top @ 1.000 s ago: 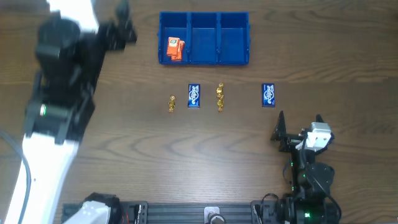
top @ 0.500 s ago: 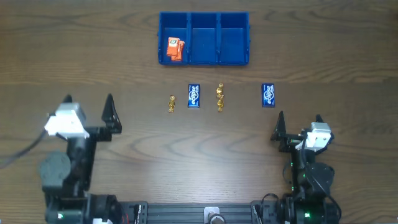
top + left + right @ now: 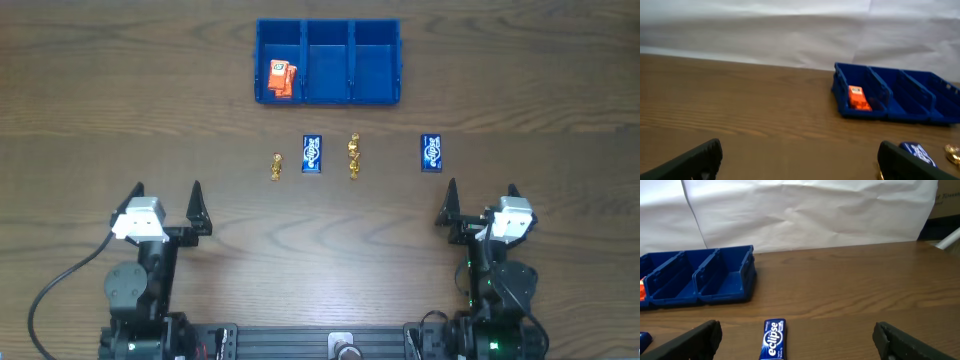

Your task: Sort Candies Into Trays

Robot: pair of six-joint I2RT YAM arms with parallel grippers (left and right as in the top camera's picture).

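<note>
A blue three-compartment tray (image 3: 328, 62) sits at the far middle of the table, with orange candies (image 3: 282, 79) in its left compartment. In front of it lie a small gold candy (image 3: 277, 166), a blue candy pack (image 3: 312, 153), two gold candies (image 3: 354, 156) and a second blue pack (image 3: 431, 153). My left gripper (image 3: 167, 197) rests open near the front left, nothing between its fingers. My right gripper (image 3: 481, 199) rests open at the front right, just in front of the right blue pack (image 3: 772, 339). The tray (image 3: 892, 94) and orange candies (image 3: 858, 97) appear in the left wrist view.
Bare brown wood lies around the row of candies. A white backdrop (image 3: 805, 212) stands behind the table's far edge. A black cable (image 3: 60, 290) loops beside the left arm's base.
The left arm has drawn back from high over the table's far left and settled low at the front left, gripper open. The right arm and candies stayed put.
</note>
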